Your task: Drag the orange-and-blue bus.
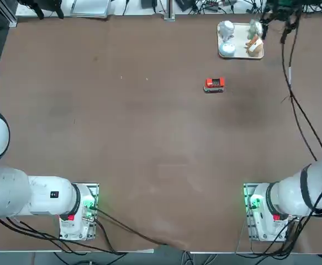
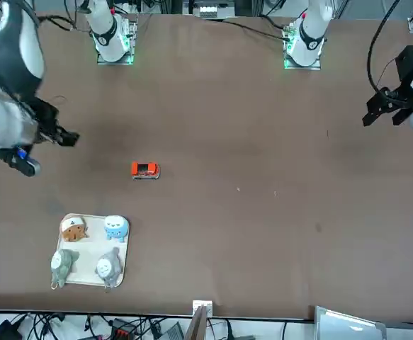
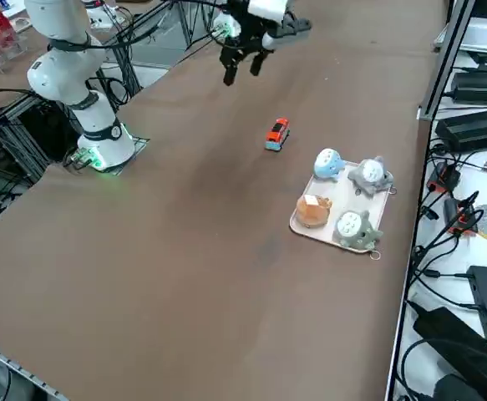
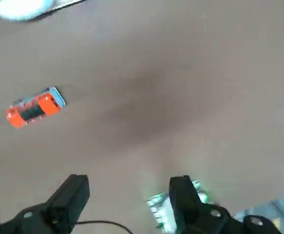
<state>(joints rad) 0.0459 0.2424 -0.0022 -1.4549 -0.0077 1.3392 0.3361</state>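
In the top view, the orange-and-blue bus point(image 1: 214, 85) stands on the bare brown table point(image 1: 133, 138), toward the robot's own side from the pale tray point(image 1: 241, 53) of figurines. The right gripper point(image 1: 274, 36) is up toward the far edge, well to the right of the bus. The toy's small, boxy body looks rigid and light, probably hard plastic or metal, so it should bear a modest squeeze without denting.

In the front view, the bus sits upright, near the tray but apart from it. The right gripper is raised, off toward the robot's right and not touching the toy. The smooth sides may be slippery; a low hold across the narrow width, one finger along each long side, seems best. If its wheels turn, a push along its length could make it roll away.

In the right side view, the raised gripper and the bus are clearly apart, with nothing held. The tray and its figurines lie toward the table's far edge from the bus, which leaves the robot's side as the safer way to drag.

In the right wrist view, the two fingers point(image 4: 80, 195) stand wide open with nothing between them. The bus lies outside the gap, beyond the fingertips and off to one side, so the hand would need to shift over and then lower.
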